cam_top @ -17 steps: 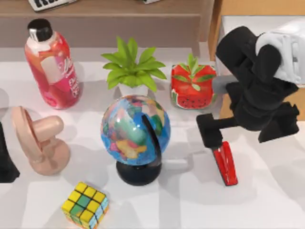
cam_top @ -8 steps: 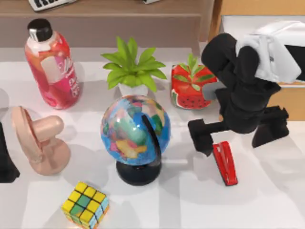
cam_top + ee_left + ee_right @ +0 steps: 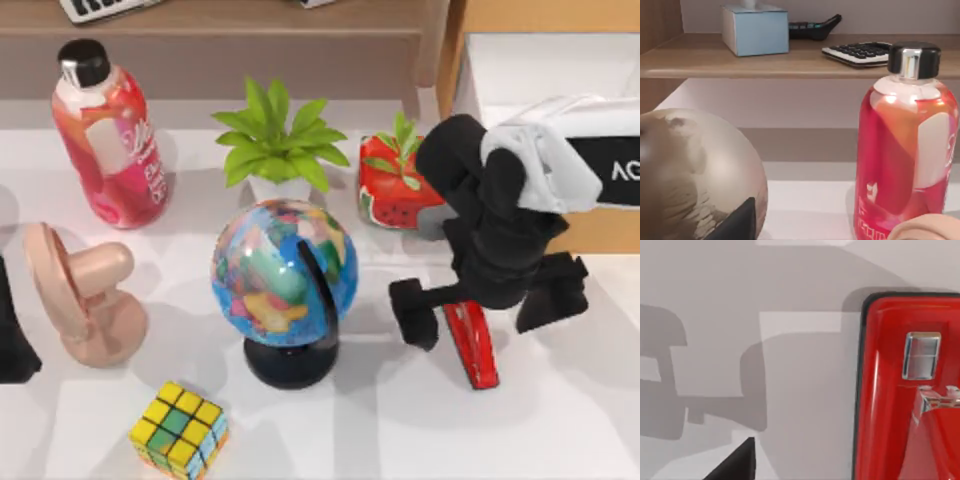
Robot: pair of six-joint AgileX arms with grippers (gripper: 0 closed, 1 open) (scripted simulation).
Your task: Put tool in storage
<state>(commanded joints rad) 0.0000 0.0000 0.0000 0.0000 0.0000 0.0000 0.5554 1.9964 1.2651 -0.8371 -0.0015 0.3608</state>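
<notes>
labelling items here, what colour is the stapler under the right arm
Glossy red stapler with a dark edge and a silver plate; clearest in the right wrist view.

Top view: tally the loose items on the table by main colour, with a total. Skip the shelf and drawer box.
Red: 3 (bottle, watermelon cube, stapler)
Green: 1 (potted plant)
Multicoloured: 2 (globe, puzzle cube)
Peach: 1 (rounded stand-like object)
Total: 7

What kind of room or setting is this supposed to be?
Probably a rendered desk or study corner: a globe stands on the white table, a calculator lies on the wooden shelf, and a red stapler lies nearby.
</notes>
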